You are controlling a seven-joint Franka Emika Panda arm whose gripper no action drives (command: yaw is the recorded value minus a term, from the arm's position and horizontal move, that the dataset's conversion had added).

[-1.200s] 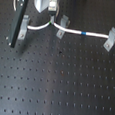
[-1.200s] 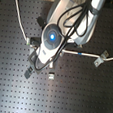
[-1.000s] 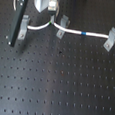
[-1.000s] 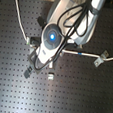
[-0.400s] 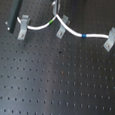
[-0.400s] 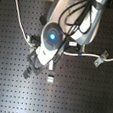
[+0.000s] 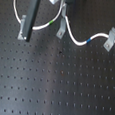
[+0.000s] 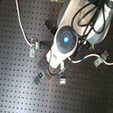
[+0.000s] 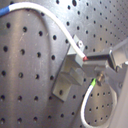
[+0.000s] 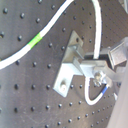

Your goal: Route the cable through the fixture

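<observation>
- Wrist views: gripper (image 9: 92, 67) fingers look pinched on the cable (image 9: 55, 22) right at the middle clip (image 9: 70, 80); closed on it, as far as I can judge.
- Step in hand: seating the cable into the middle clip. Next move likely needs it pressed down between the clip arms, kept taut.
- First exterior view: one white cable (image 7: 75, 39) across the black board (image 7: 55, 88), one blue band (image 7: 88, 41), one green mark (image 7: 48, 25).
- Clips counted: three – left (image 7: 21, 27), middle (image 7: 60, 31), right (image 7: 111, 39).
</observation>
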